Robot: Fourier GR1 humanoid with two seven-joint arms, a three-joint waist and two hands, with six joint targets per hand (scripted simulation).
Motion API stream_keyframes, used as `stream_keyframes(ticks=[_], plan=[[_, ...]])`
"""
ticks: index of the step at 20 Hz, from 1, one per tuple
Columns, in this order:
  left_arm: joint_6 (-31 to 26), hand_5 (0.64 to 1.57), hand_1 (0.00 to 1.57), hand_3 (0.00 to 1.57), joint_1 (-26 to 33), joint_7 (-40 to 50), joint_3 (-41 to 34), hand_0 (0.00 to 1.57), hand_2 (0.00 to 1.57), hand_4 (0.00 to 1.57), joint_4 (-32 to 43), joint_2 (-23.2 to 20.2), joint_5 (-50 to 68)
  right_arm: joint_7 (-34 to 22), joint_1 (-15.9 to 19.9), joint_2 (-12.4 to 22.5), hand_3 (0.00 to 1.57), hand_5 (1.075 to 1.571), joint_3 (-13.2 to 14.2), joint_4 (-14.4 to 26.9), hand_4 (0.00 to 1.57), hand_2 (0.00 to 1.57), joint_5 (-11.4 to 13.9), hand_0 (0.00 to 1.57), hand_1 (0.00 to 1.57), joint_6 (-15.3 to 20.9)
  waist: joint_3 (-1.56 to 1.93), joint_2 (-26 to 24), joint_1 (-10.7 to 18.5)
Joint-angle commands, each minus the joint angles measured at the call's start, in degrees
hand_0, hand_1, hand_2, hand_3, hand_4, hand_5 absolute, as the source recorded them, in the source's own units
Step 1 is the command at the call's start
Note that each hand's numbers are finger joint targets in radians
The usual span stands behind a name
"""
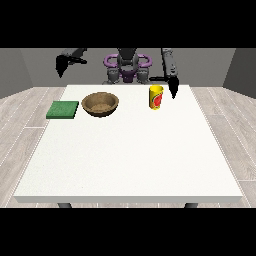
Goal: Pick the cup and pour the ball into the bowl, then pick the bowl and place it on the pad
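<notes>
Yellow cup [156,96], brown bowl [100,104], green pad [63,109].

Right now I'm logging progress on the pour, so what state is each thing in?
cup: upright on the table, not held, apart from the bowl.
bowl: upright on the table, not on the pad; no ball seen inside.
pad: flat, nothing on it.
hand at the view's right: pointing down beside the cup.
hand at the view's left: raised, holding nothing.
</notes>
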State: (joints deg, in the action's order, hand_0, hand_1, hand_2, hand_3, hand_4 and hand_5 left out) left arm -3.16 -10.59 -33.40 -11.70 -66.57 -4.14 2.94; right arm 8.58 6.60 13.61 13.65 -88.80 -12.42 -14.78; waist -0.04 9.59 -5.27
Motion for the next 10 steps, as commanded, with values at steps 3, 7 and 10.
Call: stream_keyframes(ticks=[3, 7, 10], plan=[[4.40, 1.518, 0.00, 0.00, -5.96, -3.42, -0.62, 0.00, 0.00, 0.00, 8.32, 0.83, -1.62, 9.28, -2.33, 0.63, 0.00, 1.570, 0.78, 7.18, 0.00, 0.00, 1.55, 0.00, 0.00, -4.66, 0.05, 1.31, -1.15], [5.24, 1.517, 0.00, 0.00, -9.21, -12.55, -0.64, 0.00, 0.00, 0.00, 19.45, 1.54, -3.02, 6.18, 1.95, -1.51, 0.00, 1.571, -0.26, 6.43, 0.00, 0.00, 2.99, 0.00, 0.00, 0.42, 0.01, 3.07, -0.33], [2.07, 1.520, 0.00, 0.00, -11.29, -16.46, -4.17, 0.00, 0.00, 0.00, 26.90, -2.57, -0.75, 2.38, 1.84, 1.08, 0.00, 1.571, 0.53, 3.31, 0.00, 0.00, 0.09, 0.00, 0.00, -2.57, -0.01, 3.56, -2.03]])
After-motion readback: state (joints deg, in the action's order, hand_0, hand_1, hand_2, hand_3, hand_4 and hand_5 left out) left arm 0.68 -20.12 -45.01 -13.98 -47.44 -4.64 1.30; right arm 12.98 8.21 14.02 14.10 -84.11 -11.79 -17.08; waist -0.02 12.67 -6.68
